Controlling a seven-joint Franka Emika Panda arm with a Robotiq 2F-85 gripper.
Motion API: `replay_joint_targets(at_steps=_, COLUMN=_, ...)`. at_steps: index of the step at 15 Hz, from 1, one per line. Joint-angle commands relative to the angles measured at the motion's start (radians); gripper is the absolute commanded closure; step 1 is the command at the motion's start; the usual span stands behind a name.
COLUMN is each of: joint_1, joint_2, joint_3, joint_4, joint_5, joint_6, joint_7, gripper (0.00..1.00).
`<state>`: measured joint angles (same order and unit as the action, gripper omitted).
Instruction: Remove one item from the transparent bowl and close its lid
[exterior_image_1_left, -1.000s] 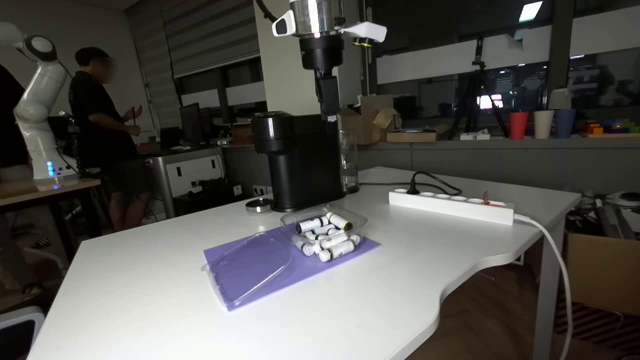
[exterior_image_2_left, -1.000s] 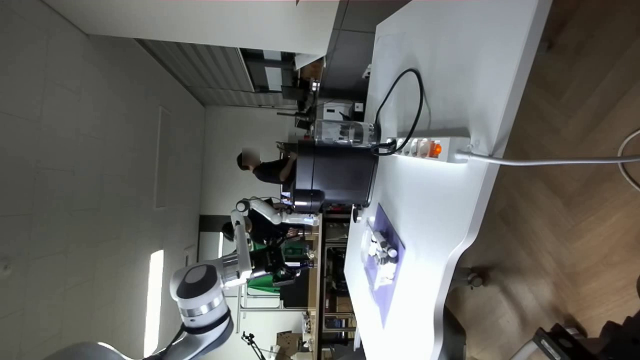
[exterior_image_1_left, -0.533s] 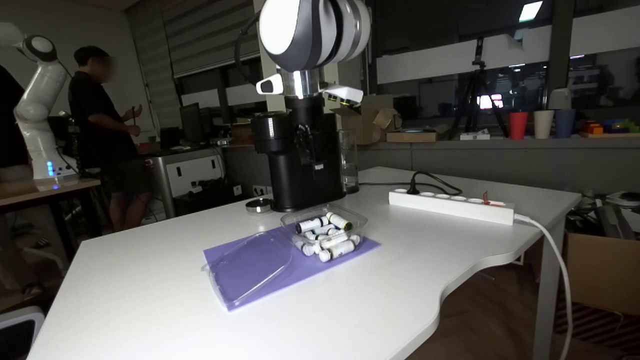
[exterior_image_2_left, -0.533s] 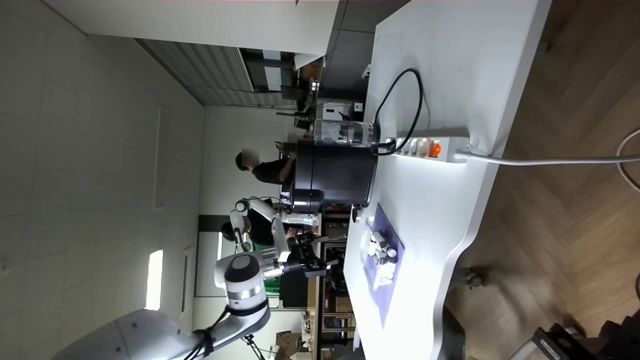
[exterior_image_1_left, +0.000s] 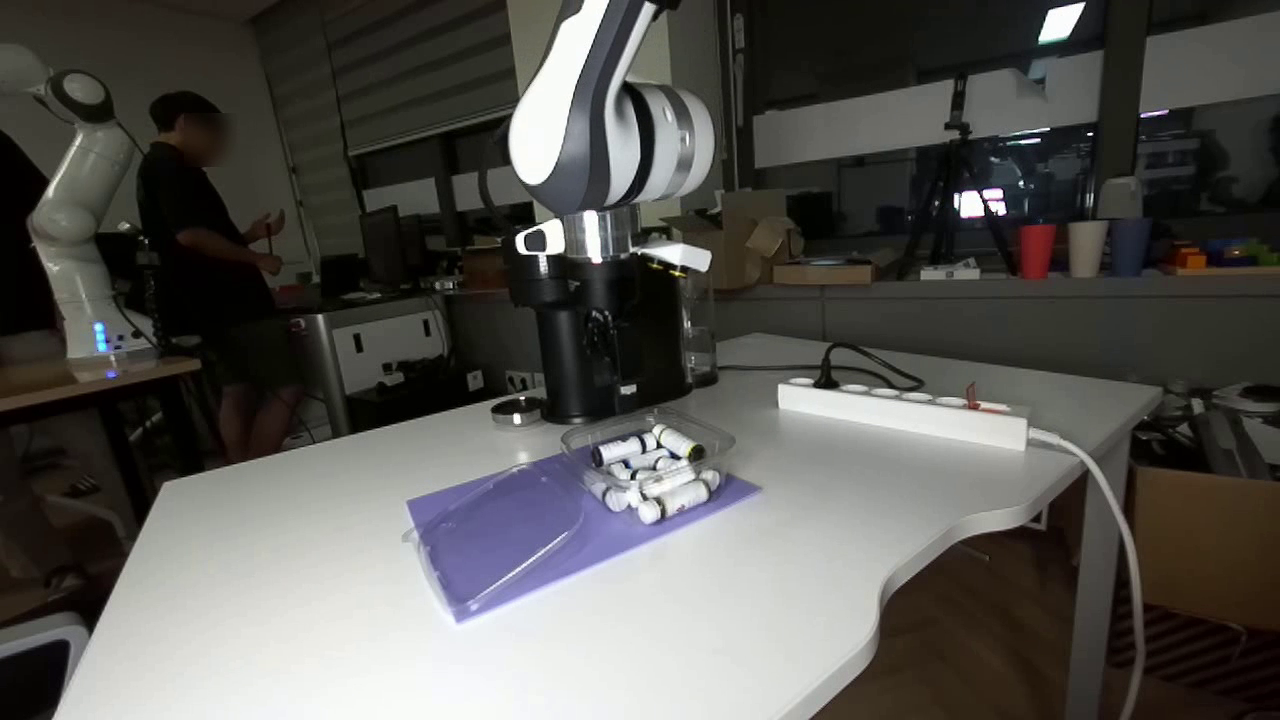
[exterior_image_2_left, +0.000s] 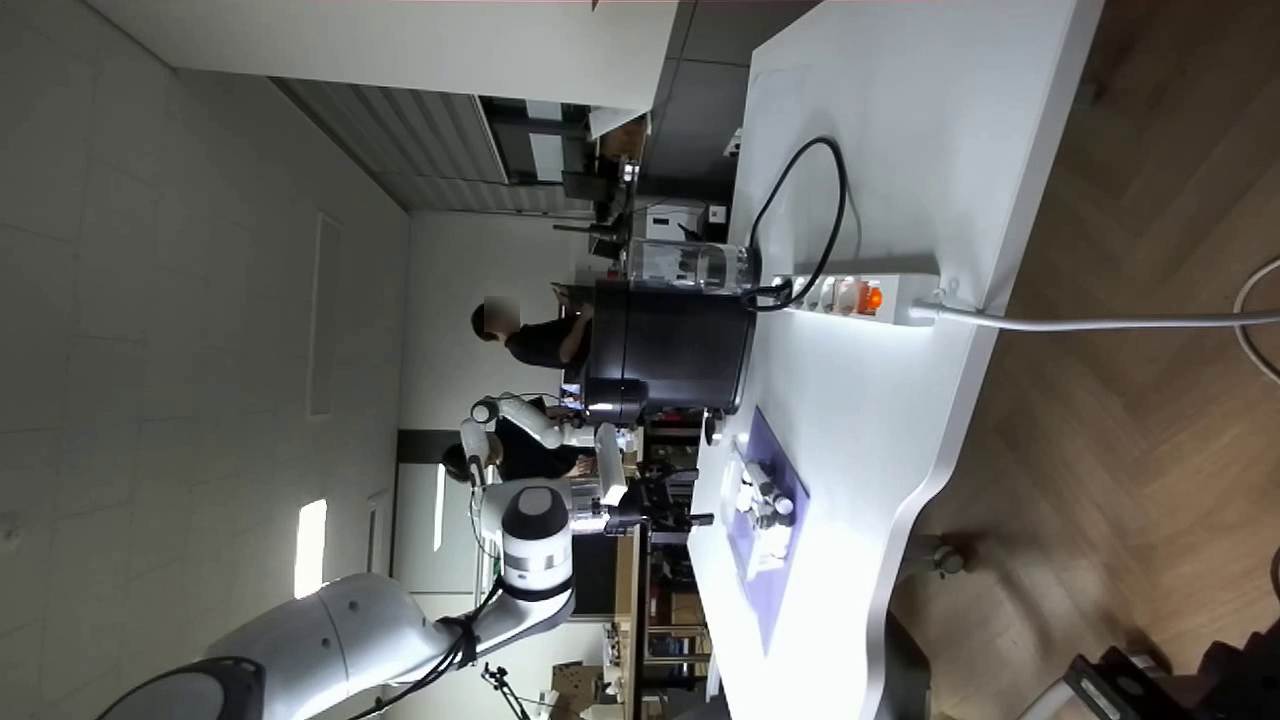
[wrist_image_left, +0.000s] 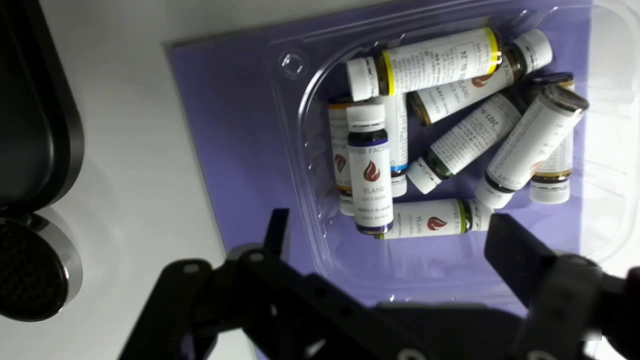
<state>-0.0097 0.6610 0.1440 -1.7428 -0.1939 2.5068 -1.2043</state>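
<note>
The transparent bowl (exterior_image_1_left: 576, 450) stands on the purple mat (exterior_image_1_left: 602, 538) and holds several small white-labelled bottles with white caps. Its clear lid (exterior_image_1_left: 500, 540) lies open beside it on the mat; whether the two are joined I cannot tell. In the wrist view the bowl (wrist_image_left: 410, 270) shows a navy-banded bottle (wrist_image_left: 371, 175), a yellow-banded bottle (wrist_image_left: 440, 62) and a green-banded bottle (wrist_image_left: 430, 218) among others. My gripper (wrist_image_left: 389, 222) is open and empty above the bowl, one finger outside its rim, the other over its inside. The gripper (exterior_image_2_left: 698, 497) also shows above the table in an exterior view.
A black coffee machine (exterior_image_1_left: 655, 370) with a clear cylinder (exterior_image_1_left: 702, 335) stands behind the bowl. A round metal-rimmed piece (exterior_image_1_left: 518, 411) lies beside the machine. A white power strip (exterior_image_1_left: 900, 418) with cables lies on the white table (exterior_image_1_left: 780, 600).
My arm and gripper have come down towards the table and the bowl. The bowl, its bottles and the lid have not moved.
</note>
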Motion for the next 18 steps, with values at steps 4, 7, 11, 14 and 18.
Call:
replay_joint_targets(at_steps=4, joint_1=-0.004, joint_2=0.098, joint_3=0.002, joint_4=0.171, joint_5=0.065, joint_6=-0.222, joint_7=0.014, gripper=0.00)
replay_joint_targets(at_steps=7, joint_1=0.000, joint_2=0.131, joint_3=-0.002, joint_4=0.212, joint_5=0.074, joint_6=-0.275, joint_7=0.020, gripper=0.00)
replay_joint_targets(at_steps=11, joint_1=-0.002, joint_2=0.171, joint_3=0.001, joint_4=0.252, joint_5=0.090, joint_6=-0.324, joint_7=0.017, gripper=0.00)
replay_joint_targets(at_steps=14, joint_1=-0.007, joint_2=0.191, joint_3=0.006, joint_4=0.259, joint_5=0.092, joint_6=-0.310, joint_7=0.007, gripper=0.00)
replay_joint_targets(at_steps=18, joint_1=-0.010, joint_2=0.204, joint_3=0.011, joint_4=0.254, joint_5=0.094, joint_6=-0.286, joint_7=0.001, gripper=0.00)
